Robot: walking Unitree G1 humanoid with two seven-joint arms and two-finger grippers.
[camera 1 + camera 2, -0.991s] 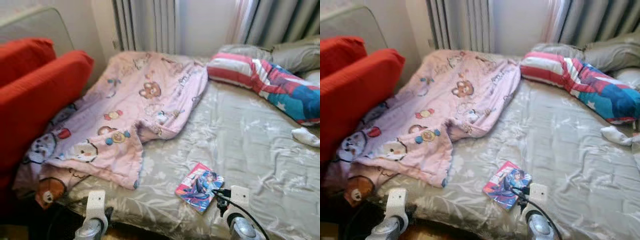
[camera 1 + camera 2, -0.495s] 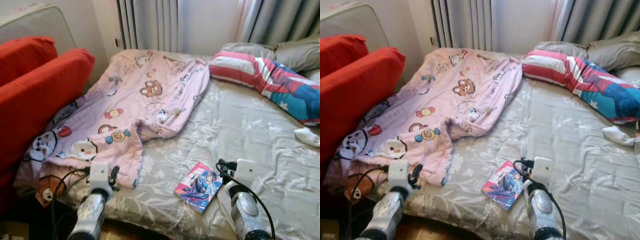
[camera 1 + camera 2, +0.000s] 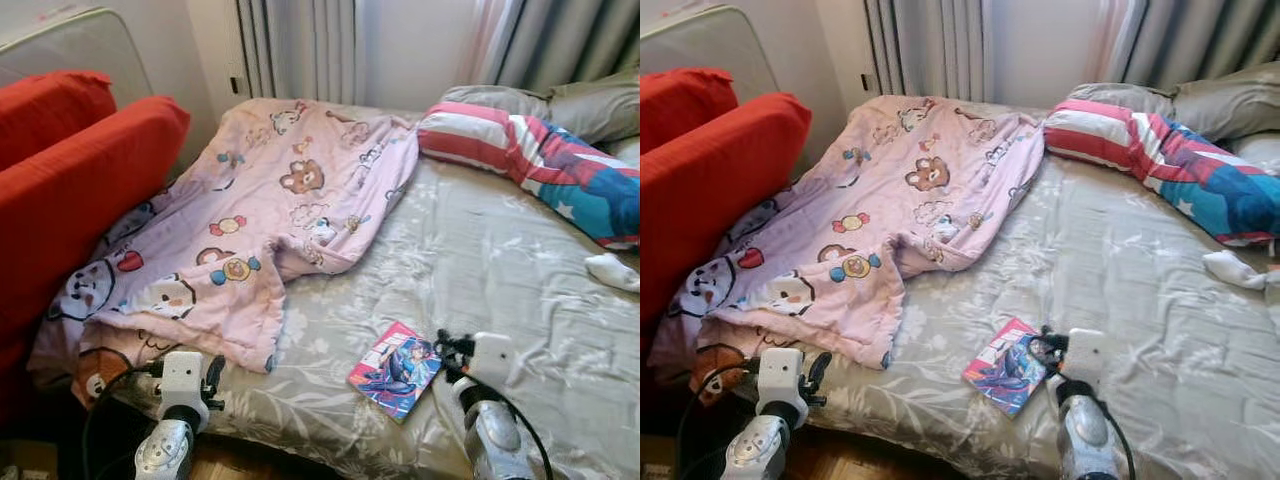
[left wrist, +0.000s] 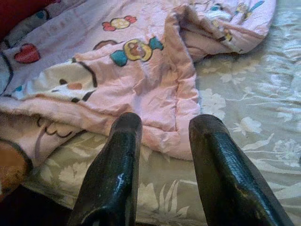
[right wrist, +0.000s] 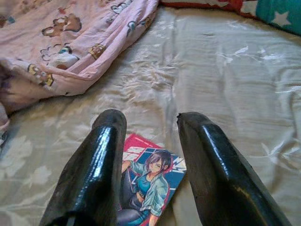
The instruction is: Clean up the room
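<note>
I'm hovering the right gripper (image 5: 146, 141), jaws wide and empty, over the comic book (image 3: 396, 370) lying flat near the bed's (image 3: 500, 270) front edge. It's probably light, thin and slick, so I'm planning on pinching 1 free edge. The left gripper (image 4: 162, 141) is gaping by the pink blanket (image 3: 260, 220).
</note>
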